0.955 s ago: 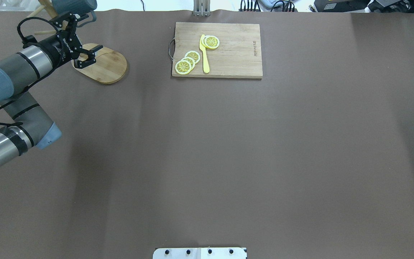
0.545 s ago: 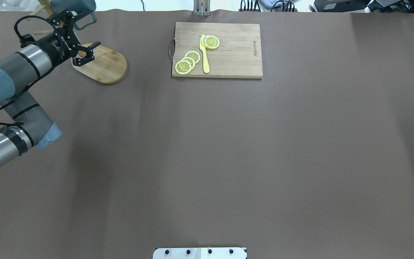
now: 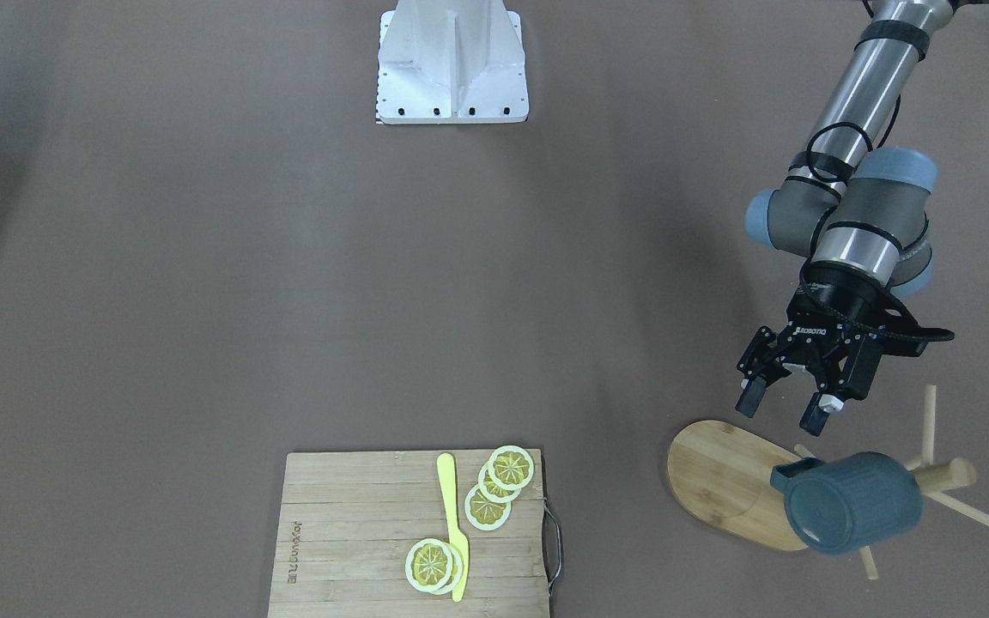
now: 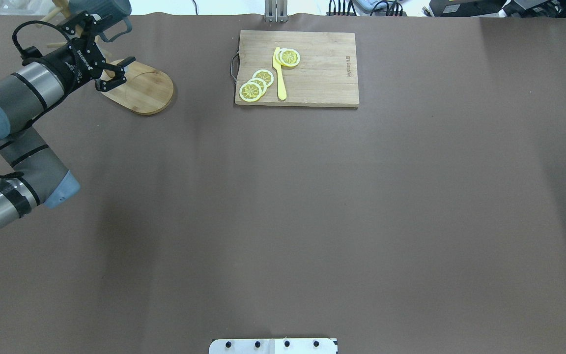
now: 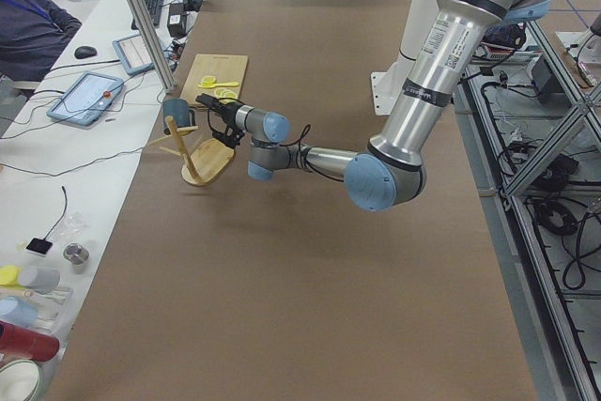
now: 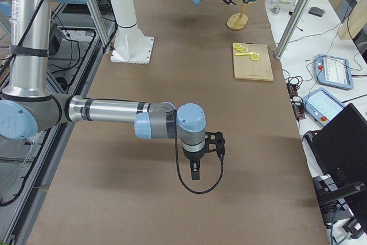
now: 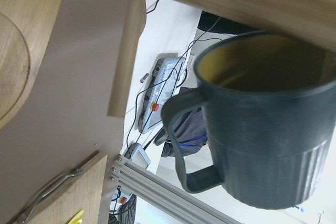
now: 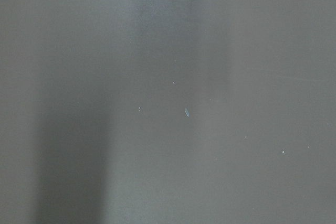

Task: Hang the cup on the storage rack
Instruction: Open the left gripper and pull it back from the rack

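A wide table [image 4: 312, 221] covered in a plain brown mat fills most of nearly every view, with soft bands of shadow running across it. Near its far left corner stands the storage rack [image 3: 718, 481], its oval bamboo base flat on the mat. The cup [image 3: 855, 512] is up among the pegs beside the post, off the table and tilted on its side, with its handle pointing away from the post (which peg carries it I cannot tell). The left gripper [image 3: 779, 412] hangs just short of the cup, over the edge of the rack's base, its jaws spread wide and holding nothing. The right gripper [image 6: 195, 171] points down at bare mat well away from the rack, and whether it is open or closed cannot be told. Further along the far edge lies a cutting board [image 4: 297, 69] with lemon slices [image 4: 256, 84] and a yellow knife [image 4: 279, 73]. Beyond that edge runs a white bench [image 5: 56, 147] carrying a tablet [image 5: 84, 96], cables and a few containers, with a person in dark blue [image 5: 33, 30] seated at it.
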